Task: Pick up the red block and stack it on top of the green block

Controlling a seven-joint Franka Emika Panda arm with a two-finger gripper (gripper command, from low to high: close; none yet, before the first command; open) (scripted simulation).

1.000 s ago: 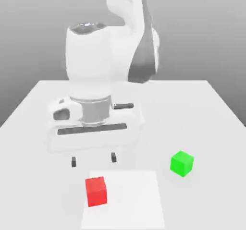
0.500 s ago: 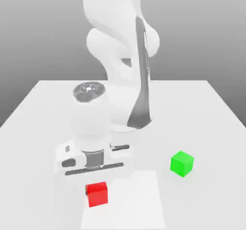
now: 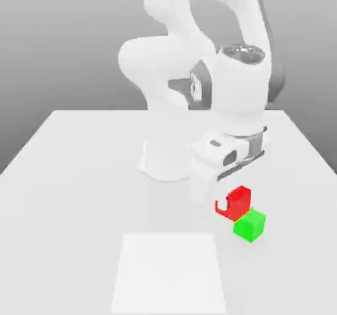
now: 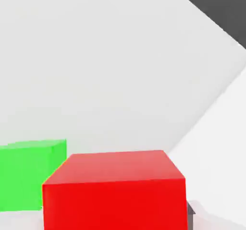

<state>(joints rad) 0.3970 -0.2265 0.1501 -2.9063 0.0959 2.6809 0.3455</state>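
Observation:
The red block [image 3: 237, 200] hangs tilted in my gripper [image 3: 230, 206], which is shut on it at the exterior view's right. The white hand sits just above the block and hides part of it. The green block [image 3: 249, 225] rests on the white table directly below and slightly right of the red one; their edges look very close, and I cannot tell whether they touch. In the hand view the red block [image 4: 115, 190] sits large in the foreground, the green block [image 4: 29, 174] lies beyond and beside it, and a dark fingertip [image 4: 191, 214] shows at the red block's side.
The arm's white base [image 3: 168, 159] stands at the table's middle back. A paler square patch [image 3: 170, 271] marks the table near its front edge. The table's right edge [image 3: 316, 152] runs well to the right of the blocks.
The gripper came down over the red block at the front left and shut on it. It then lifted the block and carried it right, up to the green block.

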